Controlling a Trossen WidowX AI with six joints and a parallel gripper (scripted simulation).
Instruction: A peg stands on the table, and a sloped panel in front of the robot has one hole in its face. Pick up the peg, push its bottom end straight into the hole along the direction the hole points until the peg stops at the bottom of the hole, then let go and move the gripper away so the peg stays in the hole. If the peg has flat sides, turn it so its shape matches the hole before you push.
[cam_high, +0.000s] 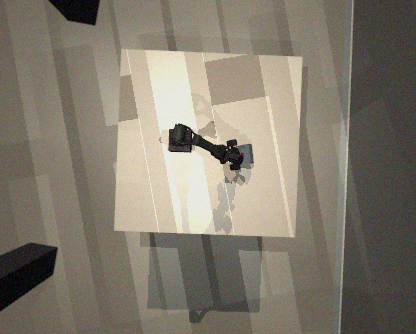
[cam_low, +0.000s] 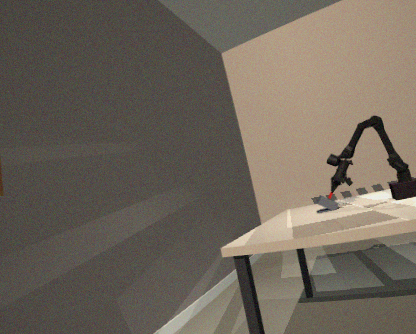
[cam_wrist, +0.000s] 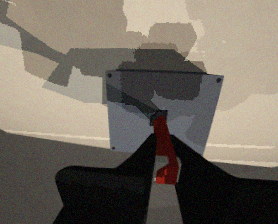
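The red peg (cam_low: 330, 195) (cam_wrist: 162, 134) is held between the fingers of my gripper (cam_low: 332, 191) (cam_wrist: 161, 138), which is shut on it. The blue-grey sloped panel (cam_high: 249, 151) (cam_low: 327, 203) (cam_wrist: 200, 112) lies under the peg. In the wrist view the peg's lower end is at the dark hole (cam_wrist: 160, 114) near the panel's middle. A dark part of the hole shows past the peg's far side. The hole looks angular, and the peg seems to have flat faces. How far the end is inside, if at all, cannot be told.
The pale table (cam_high: 150, 210) (cam_low: 270, 238) carries the arm's dark base (cam_high: 180, 141) (cam_low: 403, 189) and the panel. Screw heads show at the panel's corners in the wrist view. Strong shadows and light bands cross the table and the panel.
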